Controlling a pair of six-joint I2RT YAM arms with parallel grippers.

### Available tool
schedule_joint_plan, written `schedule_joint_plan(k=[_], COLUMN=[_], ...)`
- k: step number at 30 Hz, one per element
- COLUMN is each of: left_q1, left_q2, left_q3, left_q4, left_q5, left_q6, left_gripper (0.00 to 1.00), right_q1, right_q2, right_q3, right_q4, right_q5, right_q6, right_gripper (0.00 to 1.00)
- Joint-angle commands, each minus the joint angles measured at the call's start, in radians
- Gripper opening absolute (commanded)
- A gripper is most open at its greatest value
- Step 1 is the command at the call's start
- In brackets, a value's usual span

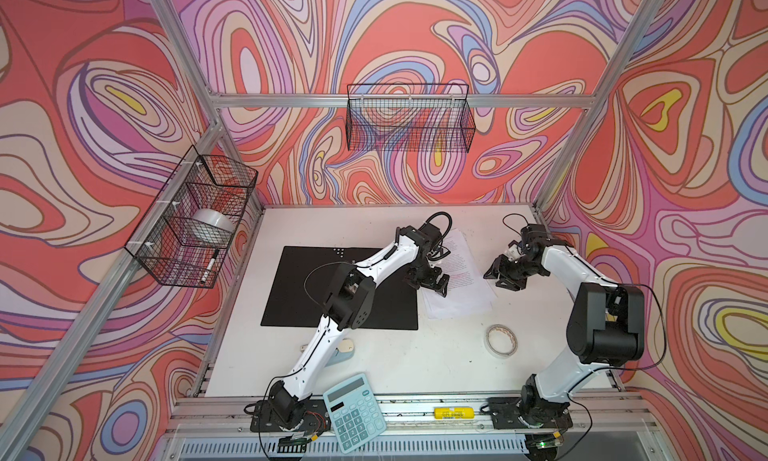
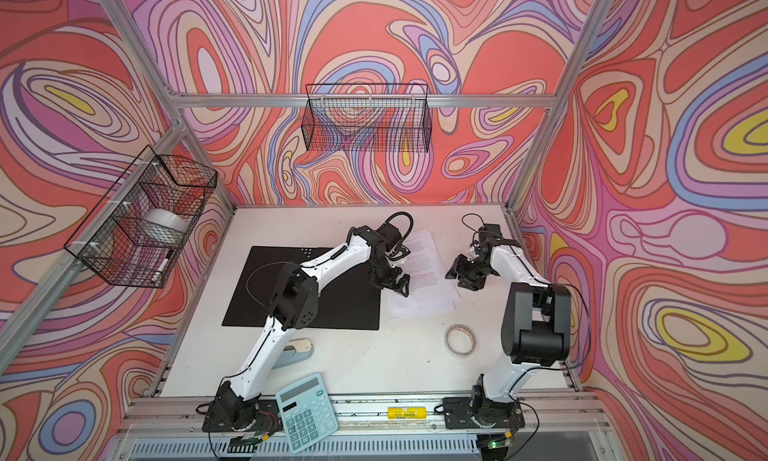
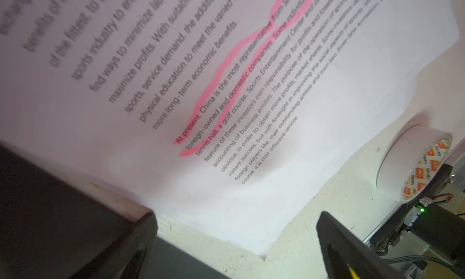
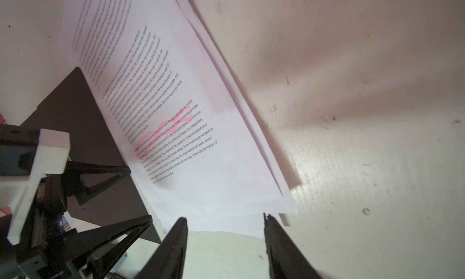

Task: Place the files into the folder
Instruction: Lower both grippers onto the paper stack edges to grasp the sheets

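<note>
The folder (image 1: 332,305) (image 2: 332,309) lies open and flat on the table, black inside up. The files (image 1: 461,280) (image 2: 428,284) are a loose stack of printed white sheets with pink-marked lines, lying along the folder's right edge. My left gripper (image 1: 432,282) (image 2: 392,282) hangs open over the stack's near left corner, where it meets the folder. In the left wrist view the files (image 3: 226,89) fill the frame, and the left gripper (image 3: 236,230) stands wide with nothing between its fingers. My right gripper (image 1: 498,274) (image 4: 225,240) is open, its tips at the edge of the files (image 4: 201,114).
A tape roll (image 1: 501,340) (image 3: 415,162) lies near the files' front right. A teal calculator (image 1: 354,413) and a yellow tube (image 1: 449,413) rest on the front rail. A stapler (image 1: 345,351) sits under the left arm. Wire baskets (image 1: 195,218) (image 1: 409,118) hang on the walls.
</note>
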Motion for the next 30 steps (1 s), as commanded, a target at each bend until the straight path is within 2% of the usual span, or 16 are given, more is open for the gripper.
schedule_joint_plan(k=[1,10,18,30], left_q1=[-0.01,-0.01,-0.01,-0.01], left_q2=[0.02,0.035,0.062,0.071], left_q3=[0.024,0.044,0.083,0.1], left_q4=[-0.031,-0.034,-0.04,-0.05], left_q5=[-0.016,-0.032,-0.036,-0.05], left_q6=[-0.001,0.007,0.016,0.036], left_gripper=[1.0,1.0,1.0,1.0], right_q1=[0.0,-0.001,-0.001,-0.001], right_q2=[0.014,0.062,0.104,0.112], right_q3=[-0.047,-0.086,-0.097,-0.096], right_q4=[0.001,0.045,0.054,0.112], right_q5=[-0.04,-0.024,0.04,0.01], right_q6=[0.019,0.034,0.031,0.048], right_gripper=[0.52,0.52,0.52,0.52])
